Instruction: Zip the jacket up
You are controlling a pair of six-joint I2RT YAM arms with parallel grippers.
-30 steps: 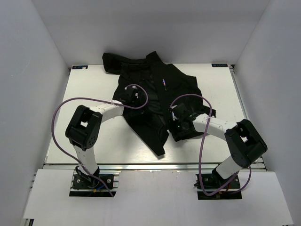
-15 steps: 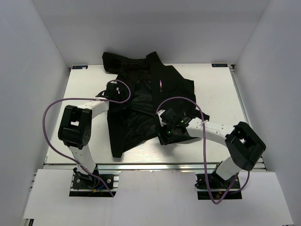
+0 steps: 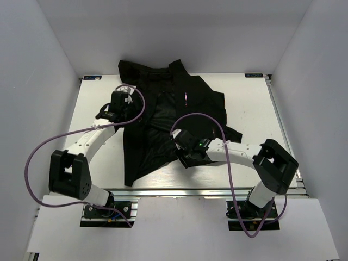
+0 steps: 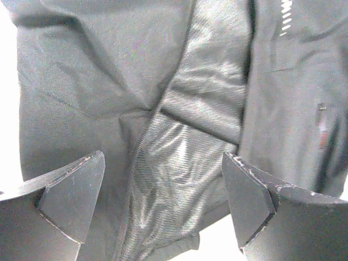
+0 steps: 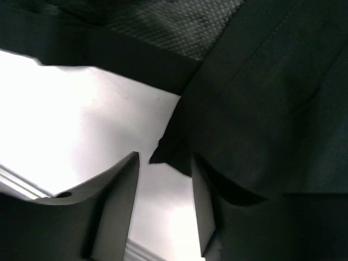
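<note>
Closing on the wrong layer is the main risk. On the left, the left gripper hangs with its jaws spread wide and nothing between them. In the left wrist view it looks down on a rumpled fold where the shiny woven lining meets the matte outer cloth. A pinch there would likely gather lining rather than the zipper edge. I cannot make out a slider or teeth for certain.

On the right, the right gripper has its jaws partly apart, with the pointed hem corner poking into the gap but not clamped. If the gripper closes on so little cloth, the corner could slip out, or a pull could drag the whole front panel askew.

The large soft black fabric jacket lies unzipped and spread open on the flat white table, with its collar toward the far edge. The left gripper is above the jacket's left shoulder region, over the opened left front. The small dotted chest mark sits in the middle, between the two arms. The right gripper is low at the near hem of the right front panel, just at its corner.
</note>
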